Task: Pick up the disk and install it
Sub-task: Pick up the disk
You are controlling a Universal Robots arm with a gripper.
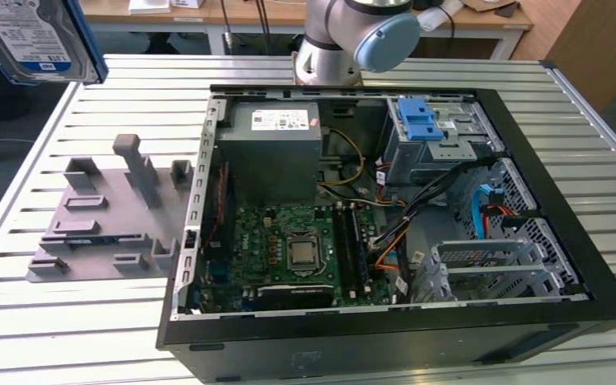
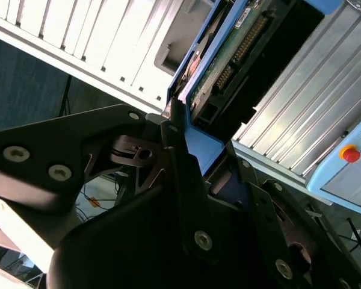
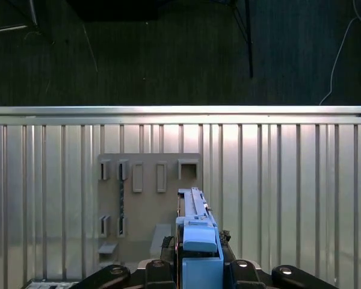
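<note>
The disk (image 1: 30,40), a metal drive with a white-and-blue label and blue rails, hangs high above the table's far corner at the exterior view's left. In the first wrist view the disk (image 3: 195,232) shows edge-on, blue rail toward the camera, above the grey holder. My gripper (image 3: 197,256) is shut on it, with a black finger (image 3: 167,245) on either side. In the second wrist view the disk (image 2: 228,57) shows its green circuit board and blue rail, clamped at one end by a black finger (image 2: 175,150) of my gripper (image 2: 195,159).
An open computer case (image 1: 565,265) lies on the slatted metal table (image 1: 30,321). Inside are a grey power supply box (image 1: 276,144) and a drive cage with blue tabs (image 1: 420,120). A grey holder with slots (image 1: 105,216) sits beside the case. The arm's base (image 1: 335,40) stands behind it.
</note>
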